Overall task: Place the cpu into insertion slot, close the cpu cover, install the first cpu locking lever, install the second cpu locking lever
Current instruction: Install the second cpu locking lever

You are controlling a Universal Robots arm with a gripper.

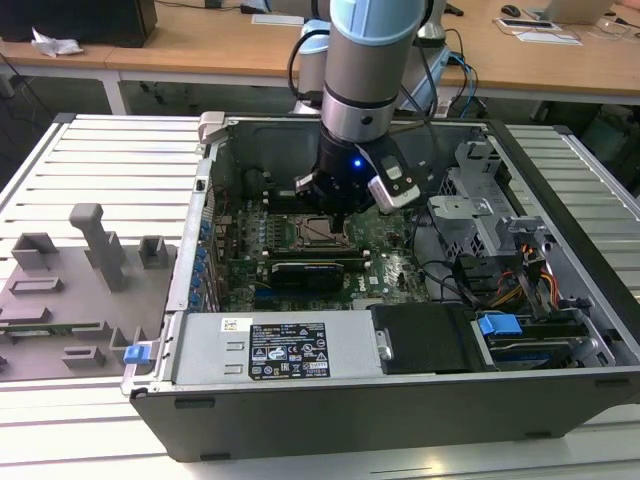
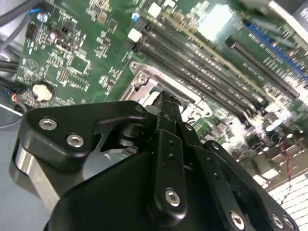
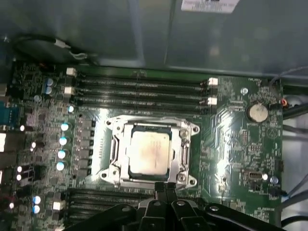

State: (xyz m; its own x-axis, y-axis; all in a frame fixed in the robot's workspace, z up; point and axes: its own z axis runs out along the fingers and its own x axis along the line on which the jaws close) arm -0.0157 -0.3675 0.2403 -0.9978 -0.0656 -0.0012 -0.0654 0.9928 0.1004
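Note:
The cpu [image 3: 149,151], a pale silver square, lies seated in the insertion slot [image 3: 111,169], and the silver frame of the cpu cover [image 3: 147,126] lies flat around its edges. My gripper [image 3: 165,187] is shut with nothing between its black fingers [image 2: 166,115], and its tips hang just beside one edge of the socket frame [image 2: 144,84]. In the exterior view the gripper [image 1: 335,207] sits low inside the open computer case, right above the insertion slot [image 1: 322,231] on the green motherboard [image 1: 385,262]. I cannot make out how the locking levers stand.
Long black memory slots [image 3: 139,89] run along two sides of the socket, and a coin battery [image 3: 257,112] sits near it. Case walls [image 1: 250,150], a drive cage [image 1: 480,200], cables [image 1: 500,285] and the power supply [image 1: 280,345] ring the board. A grey fixture tray [image 1: 70,290] lies at the exterior view's left.

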